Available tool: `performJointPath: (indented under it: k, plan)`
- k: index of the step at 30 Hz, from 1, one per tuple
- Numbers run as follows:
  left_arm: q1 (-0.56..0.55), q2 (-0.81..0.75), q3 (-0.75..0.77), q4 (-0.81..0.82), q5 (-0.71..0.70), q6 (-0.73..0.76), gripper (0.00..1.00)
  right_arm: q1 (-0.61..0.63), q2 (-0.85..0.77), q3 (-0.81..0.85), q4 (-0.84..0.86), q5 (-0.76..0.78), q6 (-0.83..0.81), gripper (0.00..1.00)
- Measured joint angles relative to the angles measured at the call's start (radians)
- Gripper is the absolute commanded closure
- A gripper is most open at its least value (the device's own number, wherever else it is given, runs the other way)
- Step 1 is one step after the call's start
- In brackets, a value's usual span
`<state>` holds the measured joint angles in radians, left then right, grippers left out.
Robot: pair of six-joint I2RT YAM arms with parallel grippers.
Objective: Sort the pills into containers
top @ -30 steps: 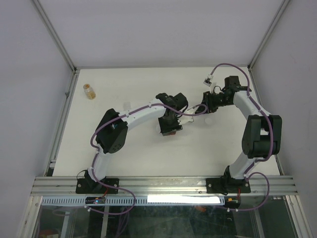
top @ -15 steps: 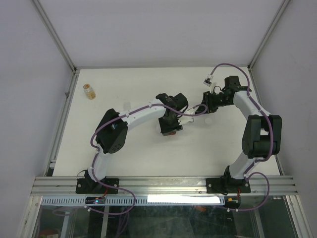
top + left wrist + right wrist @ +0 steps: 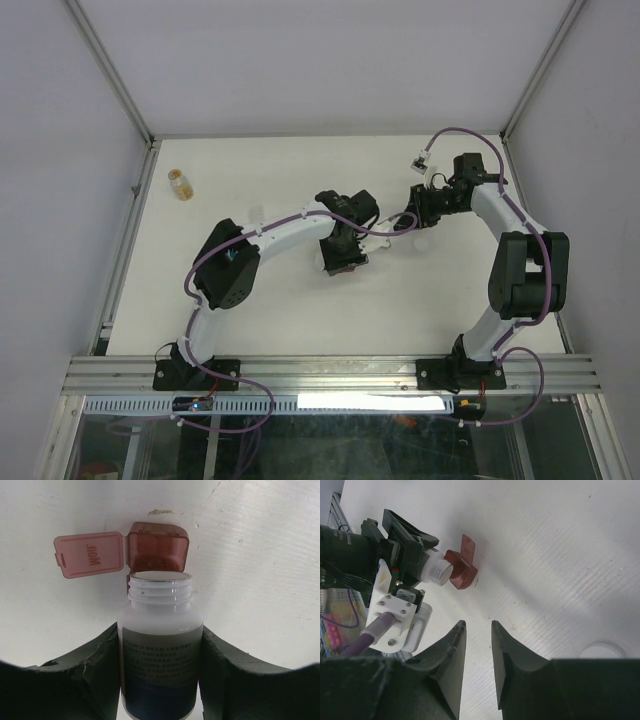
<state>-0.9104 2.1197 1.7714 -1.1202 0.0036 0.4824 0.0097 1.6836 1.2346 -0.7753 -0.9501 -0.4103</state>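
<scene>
**Left arm gripping, right arm empty-fingered**

The left arm (image 3: 285,226) rises from its base, folds at the elbow and reaches rightward, with its wrist tipped down. The left gripper (image 3: 160,630) presses both fingers against the sides of a white bottle (image 3: 160,655). The right arm (image 3: 500,215) arches up and bends left. The right gripper (image 3: 477,627) holds its fingers slightly apart, with nothing between them.

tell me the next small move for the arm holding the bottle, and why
Probably tip the white bottle a little lower to pour: the left gripper clamps it uncapped, and its mouth sits right at the dark red container's open compartment, with the lid flipped aside.
</scene>
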Motion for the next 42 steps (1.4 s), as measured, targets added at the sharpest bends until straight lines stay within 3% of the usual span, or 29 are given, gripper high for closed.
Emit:
performJointPath:
  k: [42]
  plan:
    - [0.025,0.008,0.024,-0.026,0.023,-0.012,1.0,-0.006,0.0,0.0,0.001,0.007,0.001,0.69]
